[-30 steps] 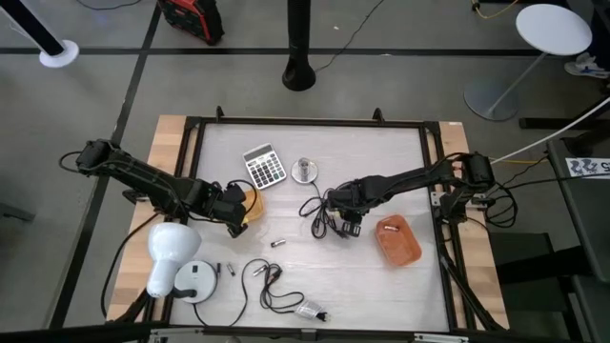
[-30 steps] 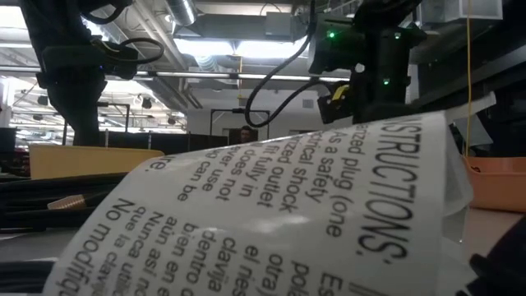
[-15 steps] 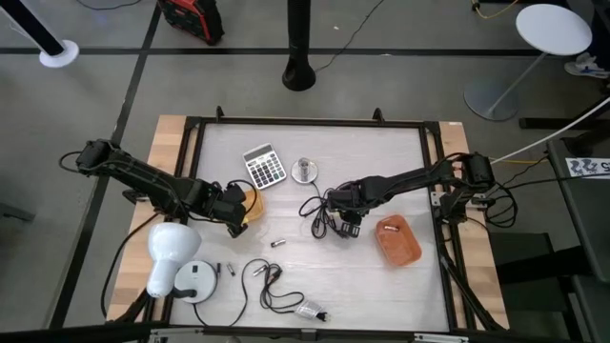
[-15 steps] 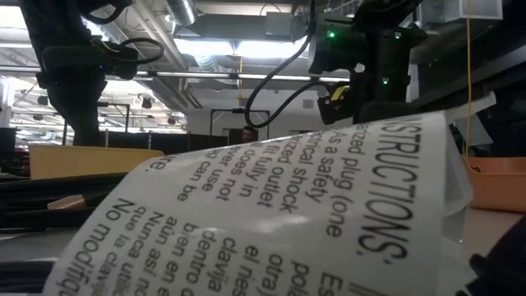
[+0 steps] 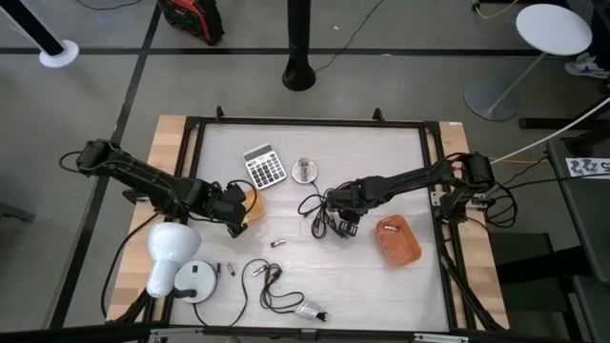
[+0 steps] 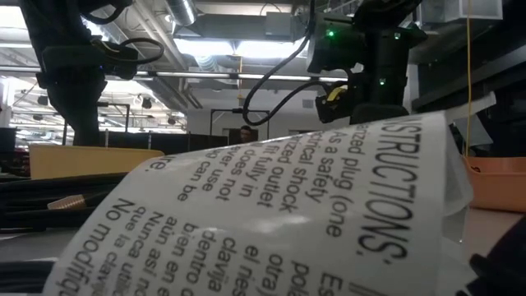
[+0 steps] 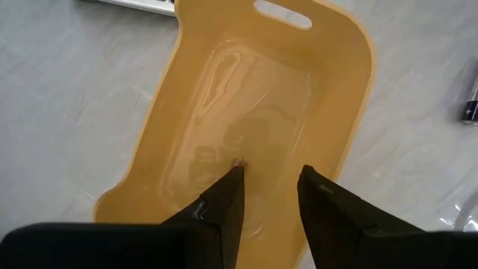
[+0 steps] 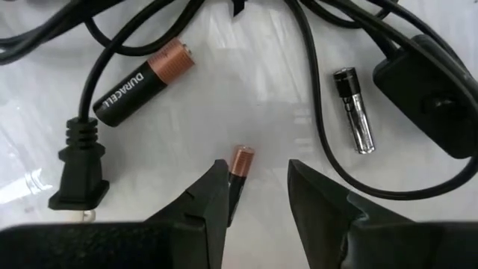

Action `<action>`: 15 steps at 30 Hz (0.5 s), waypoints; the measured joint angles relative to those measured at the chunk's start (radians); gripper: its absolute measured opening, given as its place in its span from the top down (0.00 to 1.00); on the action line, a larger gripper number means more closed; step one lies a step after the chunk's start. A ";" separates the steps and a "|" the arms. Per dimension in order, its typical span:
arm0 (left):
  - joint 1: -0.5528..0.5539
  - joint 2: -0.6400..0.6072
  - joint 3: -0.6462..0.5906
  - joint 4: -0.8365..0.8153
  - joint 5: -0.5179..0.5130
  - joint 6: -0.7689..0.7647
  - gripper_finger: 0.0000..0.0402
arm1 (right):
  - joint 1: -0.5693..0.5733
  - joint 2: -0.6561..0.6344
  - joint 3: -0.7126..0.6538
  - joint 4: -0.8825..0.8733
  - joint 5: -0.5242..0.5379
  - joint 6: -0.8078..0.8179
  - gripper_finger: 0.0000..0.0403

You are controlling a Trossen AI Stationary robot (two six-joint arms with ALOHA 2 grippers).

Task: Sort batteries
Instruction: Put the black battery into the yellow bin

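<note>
My right gripper (image 8: 258, 183) points down, open, over a tangle of black cable (image 5: 319, 217) at mid-table. Between its fingers lies a small battery (image 8: 240, 166) with a copper end, close against one finger (image 8: 213, 194). A larger black-and-copper battery (image 8: 146, 81) and a thin silvery battery (image 8: 355, 110) lie on the table among the cable loops. My left gripper (image 7: 270, 183) hangs open and empty over the yellow tray (image 7: 246, 112); one more battery (image 7: 470, 104) lies beside that tray. Other batteries (image 5: 277, 244) (image 5: 229, 271) lie nearer the front edge. My right gripper stands astride the small copper-ended battery (image 8: 237, 179), which lies flat on the table. The battery's lower end is hidden behind one finger, and I cannot tell whether that finger touches it.
An orange tray (image 5: 397, 238) lies right of my right gripper. A calculator (image 5: 264, 165) and a round silver disc (image 5: 304, 171) sit toward the far edge. A mains plug (image 8: 78, 168) and a black switch box (image 8: 429, 90) lie on the cable. A printed tag (image 6: 271, 205) fills the low view.
My right gripper has rolled slightly about the line it points along, staying over the same spot. Nothing on the table has moved.
</note>
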 joint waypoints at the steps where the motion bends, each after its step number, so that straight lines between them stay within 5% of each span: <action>1: 0.000 0.000 0.000 0.000 0.000 0.000 0.71 | 0.000 0.000 0.000 0.000 0.000 0.000 0.67; 15: 0.000 0.000 0.000 0.000 0.000 0.023 0.71 | 0.000 -0.001 -0.091 0.062 0.000 0.041 0.67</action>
